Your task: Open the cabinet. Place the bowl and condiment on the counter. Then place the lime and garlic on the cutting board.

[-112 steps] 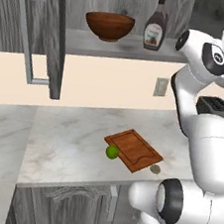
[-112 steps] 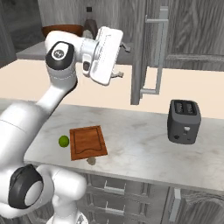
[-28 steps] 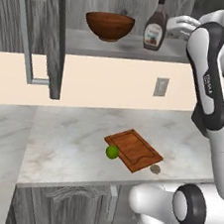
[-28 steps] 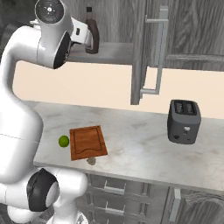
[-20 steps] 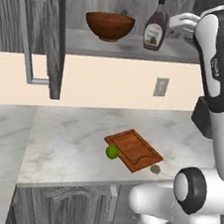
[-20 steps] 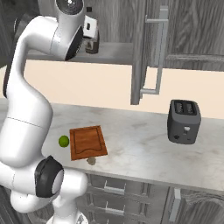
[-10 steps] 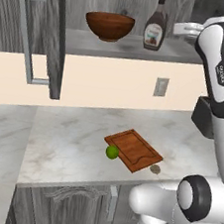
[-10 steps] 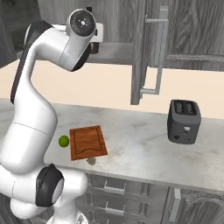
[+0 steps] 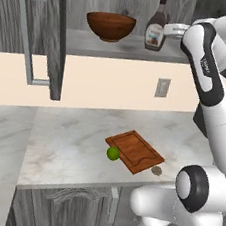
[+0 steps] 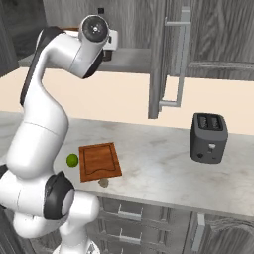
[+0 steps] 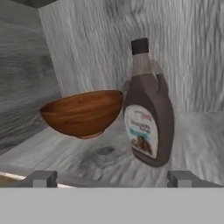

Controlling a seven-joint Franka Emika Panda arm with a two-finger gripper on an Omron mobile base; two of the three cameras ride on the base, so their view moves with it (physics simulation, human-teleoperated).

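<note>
The gripper [image 11: 111, 178] is held wide apart and empty at the shelf edge, just short of the condiment [image 11: 148, 109]; nothing is grasped. The bowl [image 11: 83, 112] sits beside the condiment, further into the cabinet [image 9: 44, 35], whose doors are swung open, so that step is judged done. Bowl and bottle are not yet brought down to the counter [image 9: 65, 144]. Well below the condiment, the lime [image 9: 112, 153] and garlic [image 9: 156, 170] lie off the cutting board [image 9: 134, 150], at its edges. The bottle's label is blurred; no writing can be read.
</note>
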